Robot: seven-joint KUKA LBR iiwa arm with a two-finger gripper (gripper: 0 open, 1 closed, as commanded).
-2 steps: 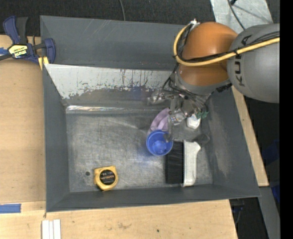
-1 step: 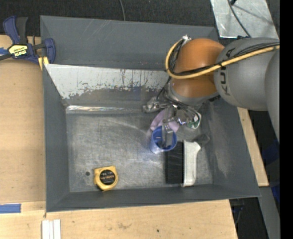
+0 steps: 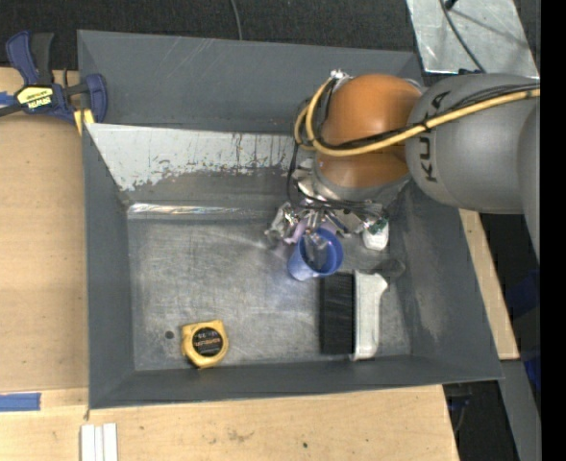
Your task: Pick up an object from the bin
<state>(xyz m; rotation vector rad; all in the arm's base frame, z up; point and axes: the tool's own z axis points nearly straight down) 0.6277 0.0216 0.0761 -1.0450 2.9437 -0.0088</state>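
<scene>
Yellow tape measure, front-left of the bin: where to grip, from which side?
The tape measure lies flat, alone, close to the bin's front wall. Probably come straight down and pinch its case edges left-right; the wall crowds the other axis.

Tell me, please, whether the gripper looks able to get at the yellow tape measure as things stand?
Probably yes. The yellow tape measure lies alone on bare bin floor. The gripper hangs above a blue cup across the bin, with open floor between. The front wall close by might crowd it.
</scene>
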